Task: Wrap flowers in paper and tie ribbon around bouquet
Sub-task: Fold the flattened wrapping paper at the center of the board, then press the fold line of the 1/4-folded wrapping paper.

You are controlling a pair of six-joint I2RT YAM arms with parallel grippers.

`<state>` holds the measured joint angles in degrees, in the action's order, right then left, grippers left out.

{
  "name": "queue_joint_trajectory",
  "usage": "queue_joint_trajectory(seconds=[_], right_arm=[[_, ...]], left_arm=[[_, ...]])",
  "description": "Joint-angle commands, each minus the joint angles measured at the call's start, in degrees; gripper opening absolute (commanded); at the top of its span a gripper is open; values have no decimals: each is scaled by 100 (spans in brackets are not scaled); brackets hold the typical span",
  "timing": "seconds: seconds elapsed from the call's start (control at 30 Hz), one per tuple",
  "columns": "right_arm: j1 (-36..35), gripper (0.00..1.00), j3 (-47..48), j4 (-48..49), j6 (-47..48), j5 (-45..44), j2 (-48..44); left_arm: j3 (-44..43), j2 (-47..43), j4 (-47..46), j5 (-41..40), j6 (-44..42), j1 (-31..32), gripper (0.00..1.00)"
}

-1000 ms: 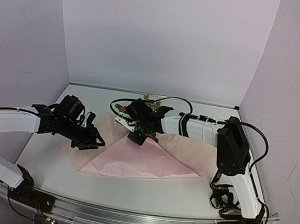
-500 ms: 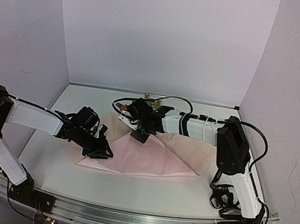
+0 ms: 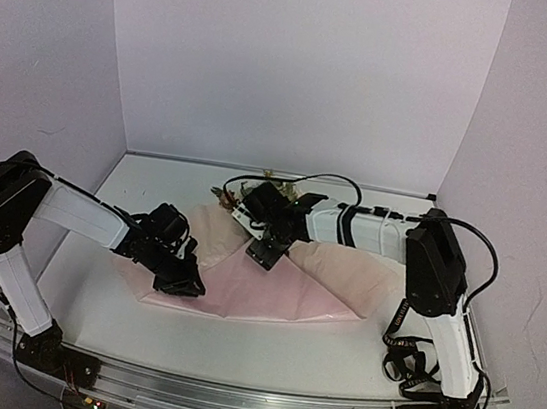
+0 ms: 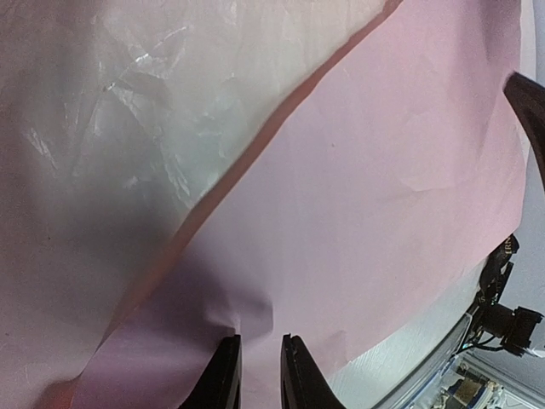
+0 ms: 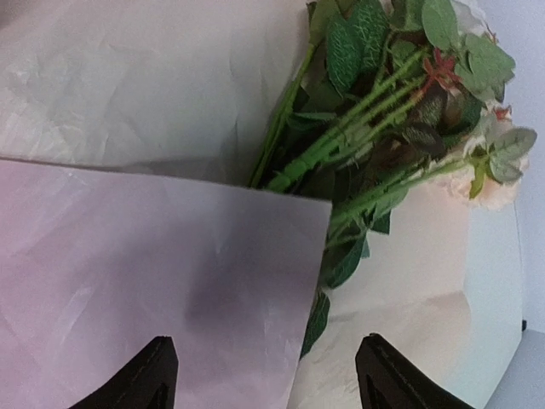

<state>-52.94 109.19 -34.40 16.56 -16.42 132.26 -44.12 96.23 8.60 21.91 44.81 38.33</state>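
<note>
Here, the left fingers [image 3: 183, 280] sit low on the near-left edge of the paper [image 3: 287, 295]. They are drawn close together, with only a narrow slit between them. Just ahead of their tips the pink sheet rises in a small pucker. From beside them a long diagonal fold edge runs away toward the far right, and a paler, crinkled layer lies to its left. The pucker may be caught between the tips, but the wrist view does not settle whether they grip it or merely press on it.

The right fingers [image 3: 267, 255] are spread wide and hold nothing. They hang over the middle of the sheet, well apart from the left pair. Beneath and between them lies a flat folded flap of the paper, its corner ending just ahead of them. Past that corner, ahead and to their right, the flowers [image 5: 368, 109] lie on a paler layer of the sheet. Their green stems point back toward the fingers, and the leaves and pale rose heads are farthest away. One dark leaf slips under the flap's edge.

The paper lies spread on the bench [image 3: 234, 349], reaching from the left fingers across and under the right forearm.
</note>
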Motion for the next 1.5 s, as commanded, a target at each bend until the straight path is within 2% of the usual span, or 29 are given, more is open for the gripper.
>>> queue_joint_trajectory(seconds=[0.0,0.07,0.13,0.27,0.37,0.47,0.73,0.97,1.17,1.33,1.47], right_arm=[[5,76,-532,-497,-1360,657,-1422],[7,75,-993,-648,-2118,1103,-1933],[11,68,-1501,-693,-2952,1591,-2354],[-4,43,-2488,-284,-4776,2672,-2874],[-32,31,-3392,614,-5669,2951,-3100],[-51,24,-4106,1128,-6013,2656,-3290],[-52,20,-5230,1962,-6550,2180,-3448],[-58,20,-5789,2060,-6601,1665,-3583],[-55,19,-6050,2060,-6833,1380,-3585],[-54,17,-6089,1953,-6987,1267,-3601],[-51,16,-6103,1895,-7065,1251,-3592]], left_arm=[[-166,71,-52,-178,-27,18,17],[-172,77,-67,-173,-26,17,17],[-165,92,-69,-165,-24,17,17],[-100,54,-82,-170,-37,17,17],[-59,27,-77,-164,-68,17,17],[-36,29,-113,-144,-69,17,18],[-8,36,-123,-138,-60,19,17],[-101,50,-47,-176,-107,17,17],[-232,2,90,-184,-257,17,18],[-497,-236,260,-141,-481,54,26],[-778,-482,471,-297,-571,320,29]])
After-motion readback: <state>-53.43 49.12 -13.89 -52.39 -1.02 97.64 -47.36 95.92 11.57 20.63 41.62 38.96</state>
